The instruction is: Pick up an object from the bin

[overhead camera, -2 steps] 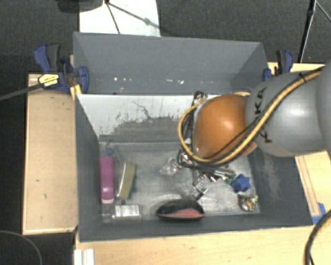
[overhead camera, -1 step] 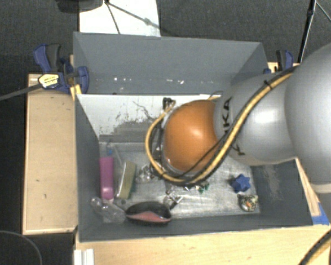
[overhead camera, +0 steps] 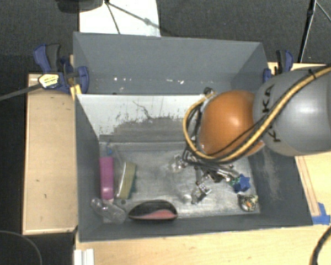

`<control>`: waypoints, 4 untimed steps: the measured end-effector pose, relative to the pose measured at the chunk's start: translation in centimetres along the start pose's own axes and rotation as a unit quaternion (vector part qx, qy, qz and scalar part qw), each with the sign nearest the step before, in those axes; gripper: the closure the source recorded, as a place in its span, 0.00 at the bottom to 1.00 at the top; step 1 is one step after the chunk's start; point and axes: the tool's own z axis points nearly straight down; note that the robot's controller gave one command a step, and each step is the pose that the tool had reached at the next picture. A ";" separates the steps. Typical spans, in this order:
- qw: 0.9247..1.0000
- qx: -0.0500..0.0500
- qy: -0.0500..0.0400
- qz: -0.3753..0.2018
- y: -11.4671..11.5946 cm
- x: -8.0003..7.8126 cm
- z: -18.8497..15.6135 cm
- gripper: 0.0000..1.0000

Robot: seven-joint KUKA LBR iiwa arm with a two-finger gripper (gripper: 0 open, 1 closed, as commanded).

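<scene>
My gripper (overhead camera: 188, 180) hangs low over the bare floor in the middle of the bin, under the arm's orange cover. It is open, one metal fingertip (overhead camera: 179, 164) to the left and the other (overhead camera: 198, 194) nearer the front, with nothing between them. A small blue thing (overhead camera: 241, 183) lies just to its right, and a shiny gold and silver thing (overhead camera: 248, 203) sits beyond that in the front right corner. A black oval thing with a pink underside (overhead camera: 153, 210) lies against the front wall, to the gripper's lower left.
Along the left side lie a pink cylinder (overhead camera: 106, 178) and a yellow-green sponge-like pad (overhead camera: 126, 180), side by side. A clear plastic thing (overhead camera: 106, 209) sits in the front left corner. The arm enters from the right and covers the bin's right rear.
</scene>
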 end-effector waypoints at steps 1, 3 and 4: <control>0.997 -0.002 0.002 0.078 0.5 2.9 -1.1 0.00; 0.984 -0.002 0.005 0.176 -5.6 7.6 -0.3 0.00; 0.963 0.000 0.001 0.269 -8.2 7.1 -0.4 0.00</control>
